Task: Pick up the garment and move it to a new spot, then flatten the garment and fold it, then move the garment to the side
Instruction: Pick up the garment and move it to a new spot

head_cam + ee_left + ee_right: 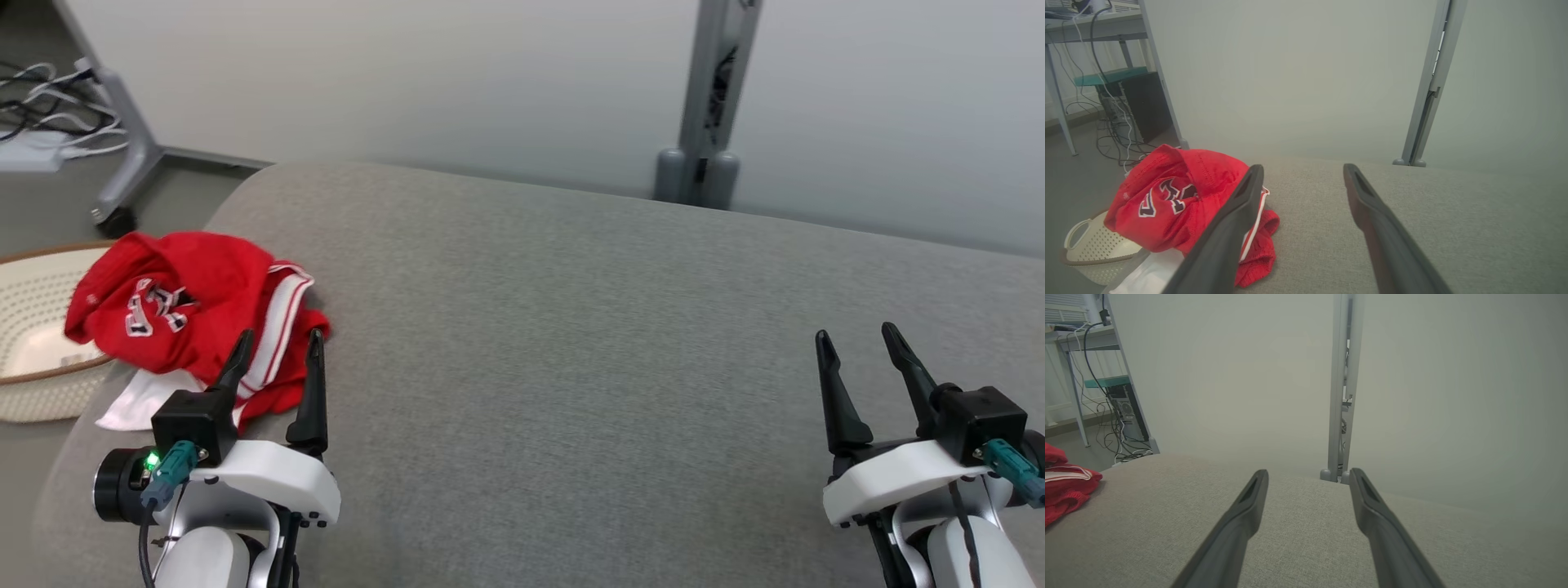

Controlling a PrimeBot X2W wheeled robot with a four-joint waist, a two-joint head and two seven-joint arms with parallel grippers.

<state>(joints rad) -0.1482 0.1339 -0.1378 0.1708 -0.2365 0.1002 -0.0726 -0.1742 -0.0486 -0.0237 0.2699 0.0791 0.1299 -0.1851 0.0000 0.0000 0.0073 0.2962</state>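
Note:
A crumpled red garment (196, 310) with white stripes and dark lettering lies at the left end of the grey cushioned surface (571, 343), partly hanging over a basket. It also shows in the left wrist view (1180, 200) and at the left edge of the right wrist view (1065, 486). My left gripper (279, 339) is open just in front of the garment, its fingertips over the near hem, holding nothing. My right gripper (857, 336) is open and empty over bare surface at the far right.
A cream perforated basket (33, 327) stands on the floor beside the surface's left end. A white cloth (139, 404) lies under the garment. A grey post (710, 106) and pale wall stand behind. Cables and a desk leg (122, 147) are at upper left.

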